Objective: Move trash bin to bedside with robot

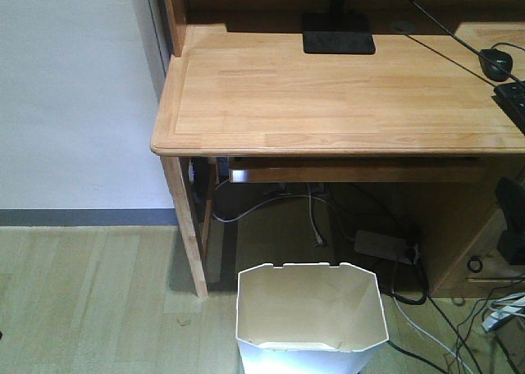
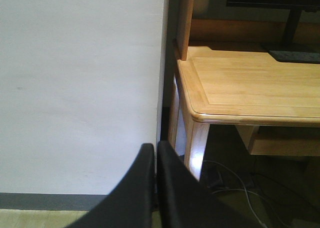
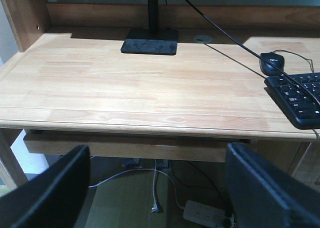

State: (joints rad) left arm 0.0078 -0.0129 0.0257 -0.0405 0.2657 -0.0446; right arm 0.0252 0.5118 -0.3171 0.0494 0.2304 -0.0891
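Observation:
The white trash bin (image 1: 312, 308) stands on the floor at the bottom of the front view, just in front of the desk, with its notched rim facing up and nothing showing inside. Neither wrist view shows it. In the left wrist view my left gripper (image 2: 155, 155) is shut with nothing held, its black fingers (image 2: 142, 188) pressed together and aimed at the white wall beside the desk leg. My right gripper (image 3: 157, 150) is open and holds nothing, its two black fingers (image 3: 55, 188) wide apart, facing the desk's front edge. The bedside is out of view.
A light wooden desk (image 1: 328, 95) fills the space ahead, carrying a monitor stand (image 1: 338, 39), a mouse (image 3: 271, 62) and a keyboard (image 3: 297, 95). A power strip (image 1: 381, 244) and loose cables (image 1: 426, 325) lie under it. The desk leg (image 1: 189, 234) stands left of the bin, with the white wall (image 1: 74, 95) further left.

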